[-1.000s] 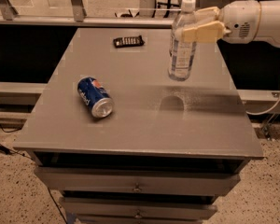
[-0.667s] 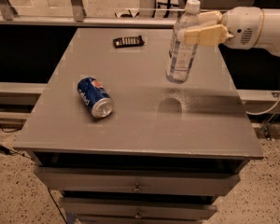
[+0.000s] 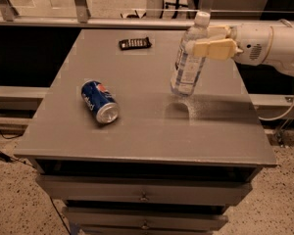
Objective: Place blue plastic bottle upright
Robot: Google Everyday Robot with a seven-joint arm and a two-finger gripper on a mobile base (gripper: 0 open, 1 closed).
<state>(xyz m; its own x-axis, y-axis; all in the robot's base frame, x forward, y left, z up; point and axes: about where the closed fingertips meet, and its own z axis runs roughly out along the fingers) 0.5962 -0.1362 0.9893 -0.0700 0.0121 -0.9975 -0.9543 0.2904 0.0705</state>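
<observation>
Clear, white-capped plastic water bottle (image 3: 186, 70) held nearly vertical at upper right, not yet set down.
One grey drawer cabinet (image 3: 137, 131); on it one dark-blue soda can (image 3: 99, 102) lies sideways, centre left. One cream two-finger gripper (image 3: 198, 39) is clamped round the bottle's shoulder, its base seemingly just above the top: lowering and release remain. One black-wrapped snack bar lies at top centre.
</observation>
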